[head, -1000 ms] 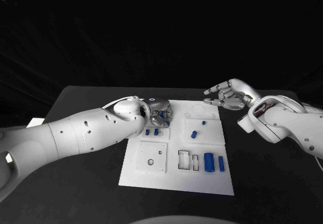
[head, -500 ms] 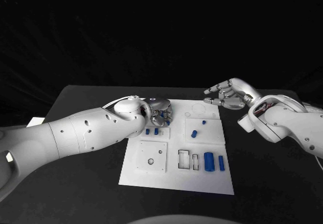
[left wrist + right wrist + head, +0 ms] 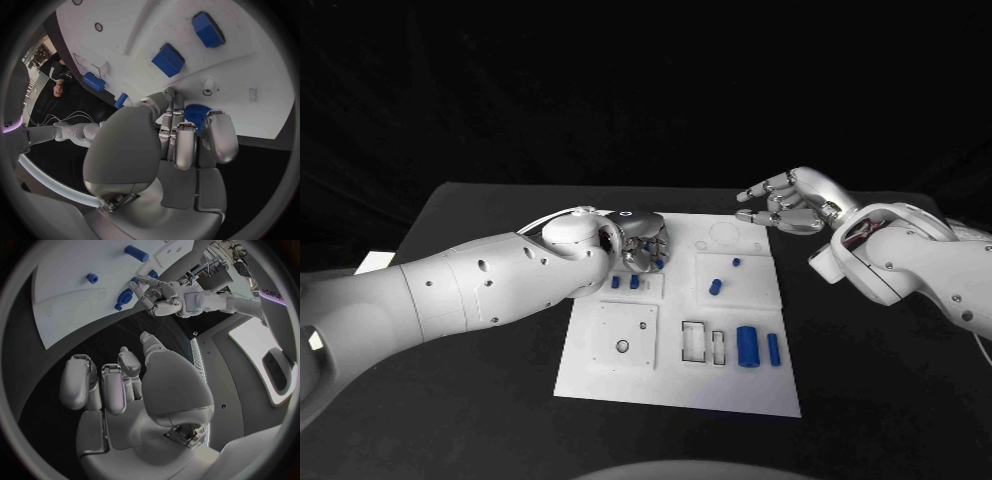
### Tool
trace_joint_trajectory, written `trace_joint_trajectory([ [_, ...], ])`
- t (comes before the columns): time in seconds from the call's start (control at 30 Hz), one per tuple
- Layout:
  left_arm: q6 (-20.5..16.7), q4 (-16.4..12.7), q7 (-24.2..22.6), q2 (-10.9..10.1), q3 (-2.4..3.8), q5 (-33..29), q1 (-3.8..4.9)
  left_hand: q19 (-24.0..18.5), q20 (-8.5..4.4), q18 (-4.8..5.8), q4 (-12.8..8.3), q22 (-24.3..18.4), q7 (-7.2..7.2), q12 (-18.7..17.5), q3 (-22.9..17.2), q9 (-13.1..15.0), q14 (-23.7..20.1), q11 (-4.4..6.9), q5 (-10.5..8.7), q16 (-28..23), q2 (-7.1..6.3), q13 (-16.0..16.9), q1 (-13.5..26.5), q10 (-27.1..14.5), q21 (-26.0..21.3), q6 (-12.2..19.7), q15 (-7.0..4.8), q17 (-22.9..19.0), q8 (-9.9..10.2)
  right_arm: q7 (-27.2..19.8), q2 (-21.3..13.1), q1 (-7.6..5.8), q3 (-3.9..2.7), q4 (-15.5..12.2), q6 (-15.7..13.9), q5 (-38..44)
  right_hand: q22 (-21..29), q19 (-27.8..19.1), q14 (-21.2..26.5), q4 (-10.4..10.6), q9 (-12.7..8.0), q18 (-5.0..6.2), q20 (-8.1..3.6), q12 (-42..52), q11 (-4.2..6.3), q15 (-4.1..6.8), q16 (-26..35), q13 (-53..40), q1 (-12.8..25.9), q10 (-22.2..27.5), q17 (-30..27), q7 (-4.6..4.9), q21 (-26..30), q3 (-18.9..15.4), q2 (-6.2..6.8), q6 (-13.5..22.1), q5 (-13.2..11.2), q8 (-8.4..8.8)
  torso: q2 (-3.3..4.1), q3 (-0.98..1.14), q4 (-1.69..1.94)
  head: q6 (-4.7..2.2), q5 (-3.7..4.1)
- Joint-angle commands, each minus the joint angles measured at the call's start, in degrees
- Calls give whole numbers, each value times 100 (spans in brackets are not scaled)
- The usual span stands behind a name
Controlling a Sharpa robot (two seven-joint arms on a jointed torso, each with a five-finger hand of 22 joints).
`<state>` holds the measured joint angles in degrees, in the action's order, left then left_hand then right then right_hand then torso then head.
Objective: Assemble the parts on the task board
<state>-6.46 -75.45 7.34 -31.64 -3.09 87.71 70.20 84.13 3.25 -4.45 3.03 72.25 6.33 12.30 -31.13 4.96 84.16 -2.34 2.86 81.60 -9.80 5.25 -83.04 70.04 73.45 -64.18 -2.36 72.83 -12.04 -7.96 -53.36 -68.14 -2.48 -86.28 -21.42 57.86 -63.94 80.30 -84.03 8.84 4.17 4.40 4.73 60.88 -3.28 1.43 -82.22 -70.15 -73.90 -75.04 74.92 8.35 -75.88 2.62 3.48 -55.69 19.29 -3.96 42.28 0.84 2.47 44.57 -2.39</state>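
Barely anything moved: left hand [image 3: 181, 145] still pinches a small ridged blue plastic part [image 3: 195, 114] just off the white plate [image 3: 678, 390]; right hand [image 3: 788, 203] stays loosely curled, holding nothing. Insertion's still pending.

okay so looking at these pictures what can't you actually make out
- The blue part in the left robot hand: its fingers cover most of it in the left wrist view, so its shape is unclear.
- The task board surface under that hand: hidden in the head view.
- The right robot hand: its palm side faces away in the head view.
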Motion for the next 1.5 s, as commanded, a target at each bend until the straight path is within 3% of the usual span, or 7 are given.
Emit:
trace_joint_trajectory([
  [0.03, -115, -100, -48, -68, 22, -107, 1, 234, 0, 60, -25, 29, 0, -48, -15, -4, 275, -14, 23, 32, -6, -7, 83, 43, 33, -40, 10, -14, 45, -55, 8, 4, 0, 6, 40, 7, 5, -32, -321, -3, 0, 75, -11, -34, 0, -23, 39, 7, -24, 24, 420, 7, 41, -32, -40, 40, 25, 6, -5, 0, 2, -3, 5],
  [0.37, -200, -500, 34, -473, 231, -437, 21, 229, 14, 60, -28, 52, 6, -166, -3, -4, 271, -22, 21, 35, -64, -12, 245, 89, 47, -67, 23, -36, 111, -57, 4, 4, 0, 29, 36, 6, 5, -32, -321, -3, 0, 75, -11, -34, 0, -23, 39, 7, -24, 24, 420, 7, 41, -32, -40, 40, 25, 6, -9, 0, 20, -28, -10],
  [0.57, -170, -679, 98, -725, 288, -609, 43, 228, 17, 61, -22, 61, 4, -192, 6, -4, 269, -24, 22, 34, -79, -12, 288, 102, 53, -75, 25, -45, 127, -56, 9, 7, 0, 42, 39, 5, 5, -32, -321, -3, 0, 75, -11, -34, 0, -23, 39, 7, -24, 24, 420, 7, 41, -32, -40, 40, 25, 6, -13, -2, 34, -31, -27],
  [0.9, -27, -697, 172, -937, 303, -733, 46, 228, 19, 61, -19, 68, 3, -211, 13, -4, 267, -25, 22, 32, -92, -12, 315, 109, 58, -78, 25, -52, 139, -55, 11, 16, 0, 52, 42, 4, 5, -32, -321, -3, 0, 75, -11, -34, 0, -23, 39, 7, -24, 24, 420, 7, 41, -32, -40, 40, 25, 6, -8, 0, 27, -25, -41],
  [1.17, 10, -575, 186, -890, 298, -758, 28, 228, 20, 63, -17, 76, 1, -225, 19, -4, 266, -24, 21, 32, -101, -12, 333, 116, 64, -82, 26, -57, 147, -56, 18, 19, 0, 51, 45, 3, 5, -32, -321, -3, 0, 75, -11, -34, 0, -23, 39, 7, -24, 24, 420, 7, 41, -32, -40, 40, 25, 6, -3, -6, 19, -19, -53],
  [1.5, 132, -428, 206, -802, 272, -742, 9, 230, 21, 64, -19, 84, -1, -229, 17, -4, 266, -22, 22, 30, -101, -11, 332, 119, 71, -83, 25, -60, 149, -59, 20, 23, 0, 51, 48, 3, 5, -32, -321, -3, 0, 75, -11, -34, 0, -23, 39, 7, -24, 24, 420, 7, 41, -32, -40, 40, 25, 6, -9, 1, 22, 16, -49],
])
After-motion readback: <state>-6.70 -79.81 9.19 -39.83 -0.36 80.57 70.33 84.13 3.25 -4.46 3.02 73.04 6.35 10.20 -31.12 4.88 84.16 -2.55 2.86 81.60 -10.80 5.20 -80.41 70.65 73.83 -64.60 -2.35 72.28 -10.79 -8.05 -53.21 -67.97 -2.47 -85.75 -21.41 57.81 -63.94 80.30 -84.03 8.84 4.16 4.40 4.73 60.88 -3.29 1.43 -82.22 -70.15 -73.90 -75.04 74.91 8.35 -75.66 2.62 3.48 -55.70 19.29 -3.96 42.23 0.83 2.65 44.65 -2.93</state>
